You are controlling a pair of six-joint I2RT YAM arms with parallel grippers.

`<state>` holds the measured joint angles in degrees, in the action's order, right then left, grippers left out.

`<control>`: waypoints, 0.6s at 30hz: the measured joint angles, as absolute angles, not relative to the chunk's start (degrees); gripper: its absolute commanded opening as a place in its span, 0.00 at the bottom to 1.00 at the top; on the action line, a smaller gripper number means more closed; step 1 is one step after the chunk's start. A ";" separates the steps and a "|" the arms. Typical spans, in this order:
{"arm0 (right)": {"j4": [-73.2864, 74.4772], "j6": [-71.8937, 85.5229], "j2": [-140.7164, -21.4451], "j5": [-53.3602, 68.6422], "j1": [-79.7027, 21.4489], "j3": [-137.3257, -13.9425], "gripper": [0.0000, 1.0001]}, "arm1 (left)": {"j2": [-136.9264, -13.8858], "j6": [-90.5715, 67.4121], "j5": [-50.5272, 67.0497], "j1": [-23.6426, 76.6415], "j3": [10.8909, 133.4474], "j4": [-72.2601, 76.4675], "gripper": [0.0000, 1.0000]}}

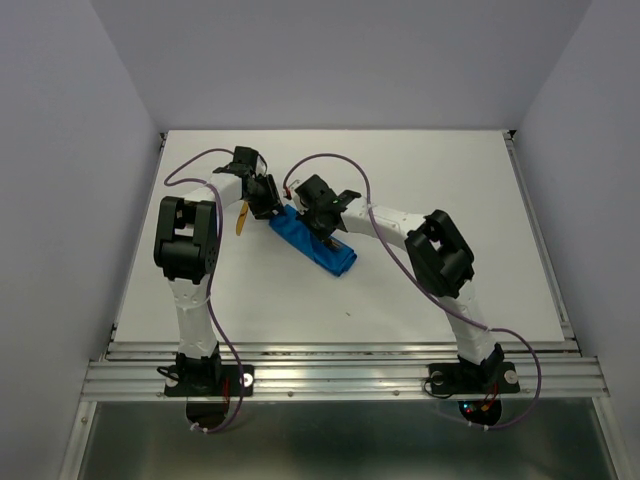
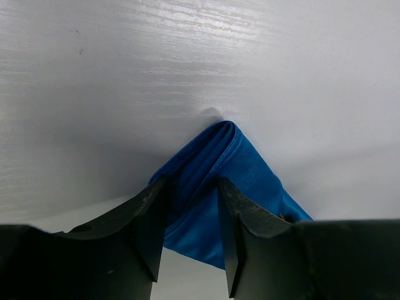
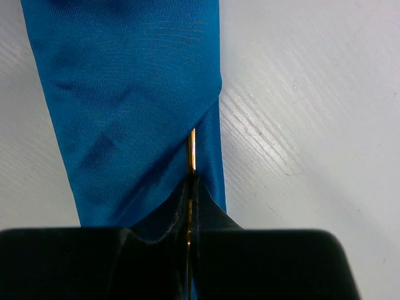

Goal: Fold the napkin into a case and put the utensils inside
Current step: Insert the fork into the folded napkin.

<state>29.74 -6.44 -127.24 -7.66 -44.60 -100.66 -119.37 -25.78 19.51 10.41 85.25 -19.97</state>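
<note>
Two arms, the left arm (image 1: 190, 250) and the right arm (image 1: 440, 255), reach in over the white table (image 1: 450, 200) and meet at the blue case (image 1: 318, 245). The case lies flat and slantwise, running from between the grippers toward the near right. The main risk, as I judge it, is the soft cloth sliding or unfolding on the smooth table if the incoming tip snags a fold instead of entering the pocket. A slim, slick handle could also twist in so thin a pinch, or run under the cloth rather than inside it. The left gripper (image 2: 190, 194) sits at the case's far-left end with its jaws partway apart. Cloth shows between its fingers and past both of them, but I cannot tell whether they press it down. The right gripper (image 3: 190, 187) is clamped tight on a golden utensil (image 3: 192, 150), whose thin edge runs straight ahead from the fingertips and disappears under the diagonal flap. A second utensil (image 1: 241, 220) shows just beside the left arm's forearm, apart from the case, where an arm's sweep could knock it.
</note>
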 measured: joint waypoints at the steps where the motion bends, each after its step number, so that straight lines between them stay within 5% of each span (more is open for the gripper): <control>1: 29.74 -6.35 -127.24 -7.68 -44.60 -100.66 0.19 | -119.37 -25.76 19.53 10.41 85.27 -19.99 0.48; 4: 29.61 -6.35 -127.24 -7.88 -44.60 -100.66 0.51 | -119.37 -25.80 19.79 10.41 85.38 -20.05 0.58; 18: 28.95 -3.16 -120.38 -10.63 -44.60 -95.46 0.60 | -118.37 -25.32 15.11 10.92 88.79 -26.17 0.65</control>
